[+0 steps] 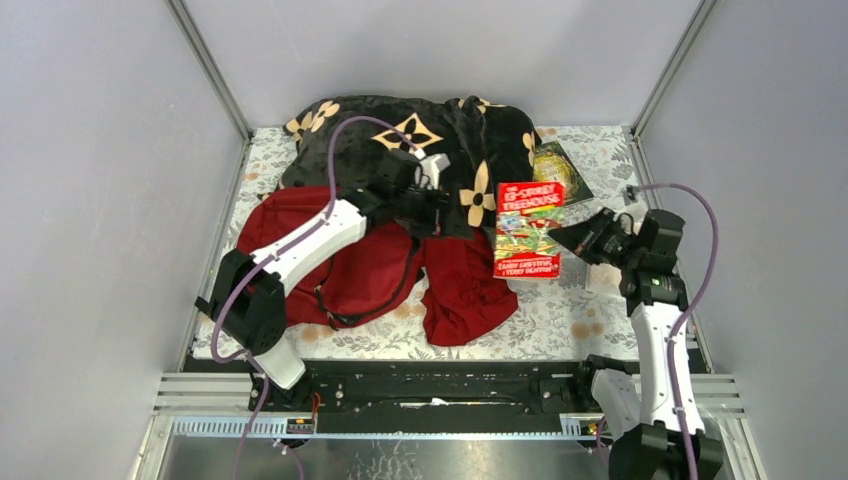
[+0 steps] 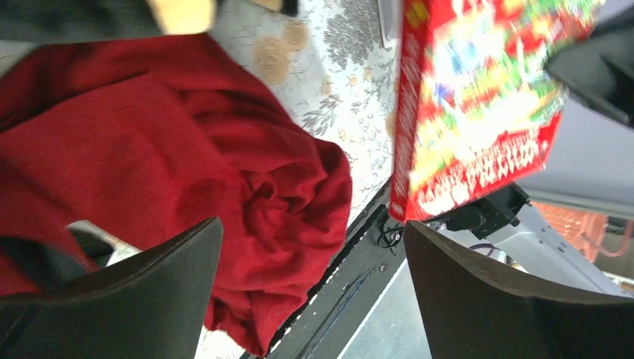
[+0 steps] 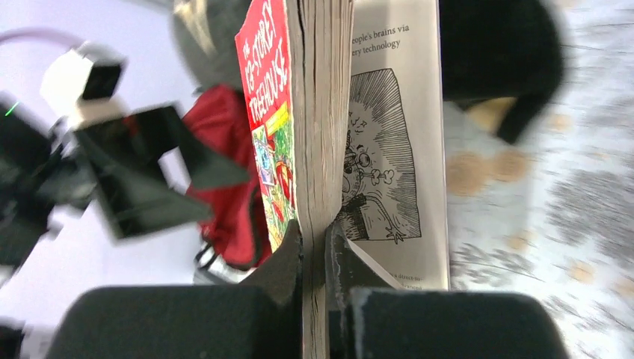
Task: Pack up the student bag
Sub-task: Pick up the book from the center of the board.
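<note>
The student bag (image 1: 360,268) is a red backpack with black zipper lines, lying flat at the left under my left arm. My left gripper (image 1: 437,212) is open and empty, above the bag's right edge and the dark-red cloth (image 1: 468,295). In the left wrist view its jaws (image 2: 314,247) stand wide apart over that cloth (image 2: 254,179). My right gripper (image 1: 563,238) is shut on a red "Treehouse" book (image 1: 528,230) and holds it by its right edge above the table. In the right wrist view the fingers (image 3: 314,243) clamp the page block (image 3: 321,112); one printed leaf hangs loose outside.
A black plush blanket with tan flowers (image 1: 400,140) is heaped at the back. A green-gold book (image 1: 560,165) lies flat at the back right. The floral tablecloth (image 1: 590,320) covers the table. White walls close in on three sides.
</note>
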### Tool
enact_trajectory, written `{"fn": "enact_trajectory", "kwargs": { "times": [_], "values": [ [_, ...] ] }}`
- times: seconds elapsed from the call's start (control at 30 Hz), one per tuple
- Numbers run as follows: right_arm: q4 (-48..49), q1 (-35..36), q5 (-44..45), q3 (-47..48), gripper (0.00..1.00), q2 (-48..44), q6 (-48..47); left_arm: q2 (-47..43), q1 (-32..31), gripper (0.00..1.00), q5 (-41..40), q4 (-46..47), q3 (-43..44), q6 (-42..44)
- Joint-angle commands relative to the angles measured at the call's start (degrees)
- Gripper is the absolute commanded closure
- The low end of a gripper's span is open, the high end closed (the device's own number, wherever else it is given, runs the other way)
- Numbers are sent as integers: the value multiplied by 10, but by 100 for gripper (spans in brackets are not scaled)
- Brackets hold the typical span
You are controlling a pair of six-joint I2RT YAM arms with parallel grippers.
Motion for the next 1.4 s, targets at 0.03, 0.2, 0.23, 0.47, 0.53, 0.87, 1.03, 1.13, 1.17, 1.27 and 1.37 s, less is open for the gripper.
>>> {"fn": "enact_trajectory", "kwargs": {
  "times": [0.03, 0.2, 0.23, 0.47, 0.53, 0.87, 1.03, 1.13, 1.17, 1.27, 1.37],
  "values": [
    [133, 109, -143, 36, 100, 34, 27, -43, 70, 1, 164, 37, -36, -11],
    [148, 178, -165, 46, 100, 81, 6, -66, 86, 1, 235, 83, -80, -32],
    [162, 188, -176, 42, 100, 89, 10, -68, 85, 1, 235, 90, -88, -36],
    [192, 252, -211, 56, 100, 150, -12, -67, 85, 6, 253, 169, -116, -98],
    [184, 268, -210, 62, 100, 162, -27, -63, 86, 13, 256, 189, -115, -119],
    [118, 275, -28, 81, 1, 156, 15, -66, 98, 100, 138, 181, -79, -158],
    [244, 275, 93, -15, 0, 59, 208, -110, 145, 100, 67, 220, -93, -228],
    [399, 275, 114, -124, 0, 20, 358, -119, 177, 100, 99, 321, -131, -310],
    [445, 278, 119, -147, 0, 15, 385, -122, 178, 100, 94, 332, -134, -320],
    [486, 290, 126, -162, 0, 19, 403, -127, 179, 100, 83, 337, -138, -326],
    [541, 312, 124, -171, 0, 48, 425, -129, 179, 100, 91, 359, -143, -339]
  ]
}}
